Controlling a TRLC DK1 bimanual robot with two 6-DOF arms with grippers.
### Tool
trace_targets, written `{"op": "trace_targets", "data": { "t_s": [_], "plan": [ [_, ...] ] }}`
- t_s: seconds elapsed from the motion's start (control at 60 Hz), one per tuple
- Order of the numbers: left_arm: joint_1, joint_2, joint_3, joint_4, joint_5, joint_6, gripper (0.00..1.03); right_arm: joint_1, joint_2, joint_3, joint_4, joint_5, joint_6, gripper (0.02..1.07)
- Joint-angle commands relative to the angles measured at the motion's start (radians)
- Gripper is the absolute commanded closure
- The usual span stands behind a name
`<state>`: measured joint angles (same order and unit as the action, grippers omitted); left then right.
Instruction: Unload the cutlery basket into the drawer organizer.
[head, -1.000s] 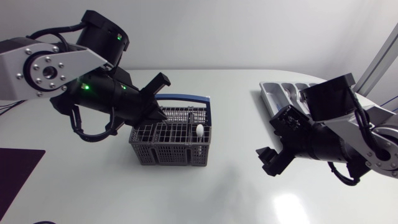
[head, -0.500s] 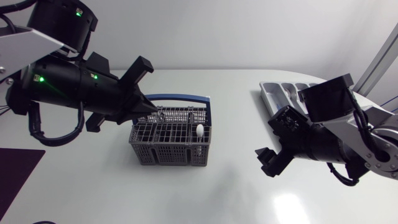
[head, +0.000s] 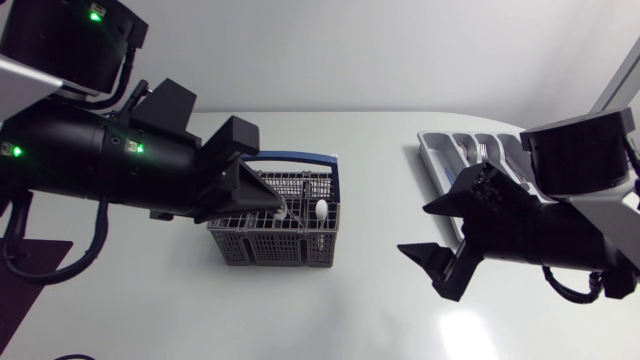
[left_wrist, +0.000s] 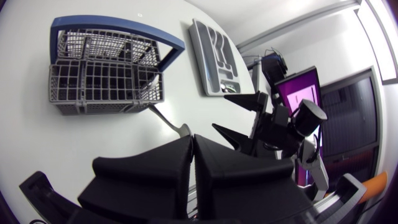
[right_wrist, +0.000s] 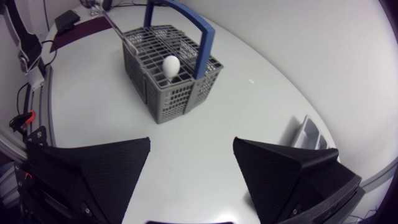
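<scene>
Head view: left fingers pinch metal utensil at basket.

One basket; one organizer; seemingly two utensils

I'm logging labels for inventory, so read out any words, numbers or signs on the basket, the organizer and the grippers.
No text can be read: none on the cutlery basket, the drawer organizer, the utensil held in the left gripper, or the open right gripper.

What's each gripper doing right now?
Left gripper: shut on a metal cutlery piece.
Right gripper: open, empty.
</scene>
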<state>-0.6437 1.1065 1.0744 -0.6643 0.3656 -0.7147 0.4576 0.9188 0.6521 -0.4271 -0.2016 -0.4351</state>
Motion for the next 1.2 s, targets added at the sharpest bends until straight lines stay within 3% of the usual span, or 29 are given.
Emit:
{"op": "trace_targets", "data": {
  "t_s": [0.0,0.2,0.583,0.683,0.883,1.05,1.183],
  "plan": [
    [-0.019,0.023,-0.030,-0.003,0.032,0.067,1.00,0.009,-0.029,-0.025,-0.022,-0.053,-0.042,0.09],
    [-0.097,0.096,-0.033,0.003,0.133,0.187,1.00,0.047,-0.089,-0.040,-0.064,-0.205,-0.109,0.09],
    [-0.148,0.179,-0.001,-0.003,0.305,0.276,1.00,0.271,-0.040,-0.042,-0.012,-0.211,-0.094,0.14],
    [-0.148,0.181,0.004,-0.003,0.305,0.278,1.00,0.300,-0.008,-0.039,0.013,-0.203,-0.079,0.23],
    [-0.148,0.191,0.002,0.002,0.305,0.281,1.00,0.342,0.031,-0.032,0.067,-0.160,-0.044,0.58],
    [-0.148,0.193,0.001,0.003,0.306,0.282,1.00,0.351,0.045,-0.037,0.083,-0.137,-0.036,0.80],
    [-0.145,0.193,0.005,0.003,0.306,0.282,1.00,0.351,0.057,-0.035,0.085,-0.133,-0.030,0.88]
  ]
}}
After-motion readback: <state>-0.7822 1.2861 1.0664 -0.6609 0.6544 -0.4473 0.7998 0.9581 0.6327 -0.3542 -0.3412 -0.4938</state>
